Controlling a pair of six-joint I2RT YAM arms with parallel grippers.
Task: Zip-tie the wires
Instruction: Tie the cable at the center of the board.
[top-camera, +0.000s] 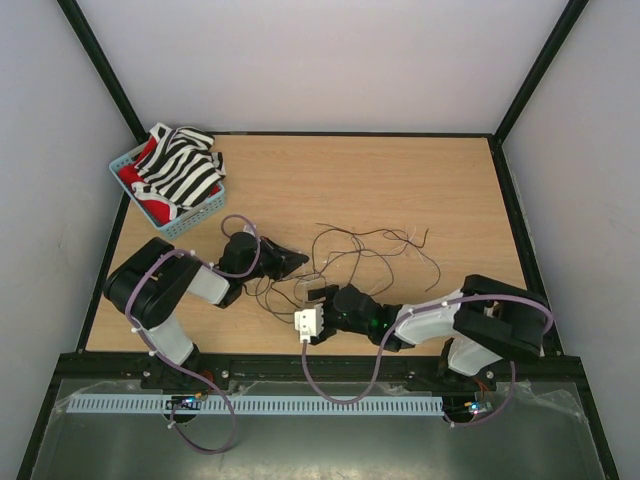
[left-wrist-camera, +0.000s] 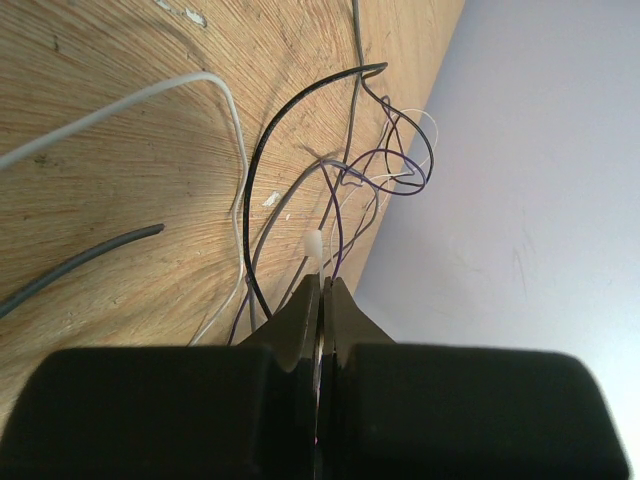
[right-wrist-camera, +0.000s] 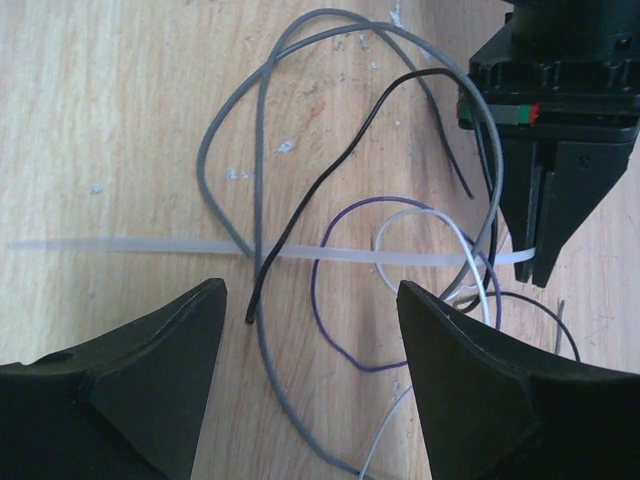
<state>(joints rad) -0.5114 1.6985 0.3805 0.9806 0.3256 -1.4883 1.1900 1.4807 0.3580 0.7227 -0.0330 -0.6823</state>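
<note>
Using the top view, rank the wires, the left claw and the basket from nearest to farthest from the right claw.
1. Wires: right at the open right claw, front centre.
2. Left claw: just beyond, slightly left, pinching the zip tie.
3. Basket: far left corner.

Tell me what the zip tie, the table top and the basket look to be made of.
The zip tie looks like plastic: a milky, translucent flat strip with a dull sheen. The table top is wood or wood-look laminate, smooth, with pale grain lines. The basket is probably plastic: light blue, with thin latticed walls.
</note>
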